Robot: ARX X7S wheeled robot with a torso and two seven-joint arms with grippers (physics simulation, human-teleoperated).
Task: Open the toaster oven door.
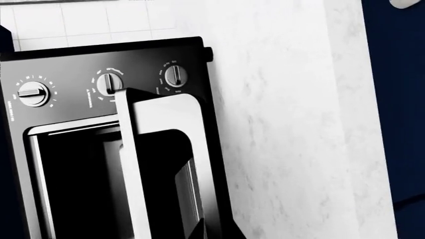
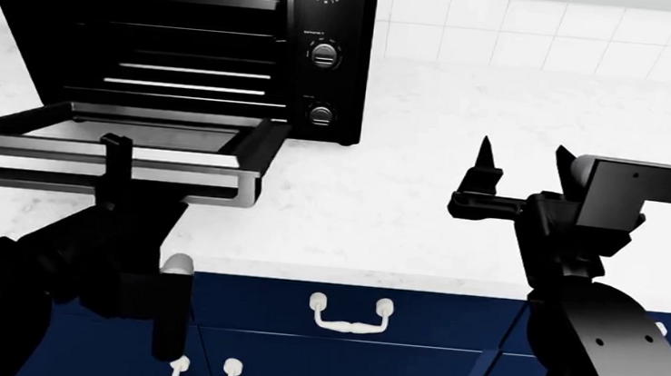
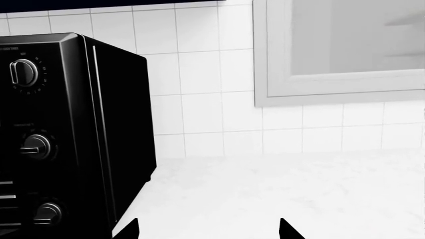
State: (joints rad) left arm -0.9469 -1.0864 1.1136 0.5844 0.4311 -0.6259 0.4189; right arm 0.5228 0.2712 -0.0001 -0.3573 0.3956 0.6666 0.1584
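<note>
Already the toaster oven door (image 2: 120, 146) is folded only partway down, still at a slant, jutting toward the near edge of the bench (image 2: 431, 215) from the toaster oven (image 2: 203, 31) at the far left; its racks show inside. The left pincer (image 2: 116, 152) sits at the door's front handle bar (image 2: 94, 167), one finger rising behind it; whether it is clenched on the bar I cannot tell. Pressing down too hard could strain the hinge or tip the oven forward; a careless pull-away could catch the bar and swing the door back up. The right pincer (image 2: 519, 168) hangs released over bare bench to the right, well apart, its fingers spread.
</note>
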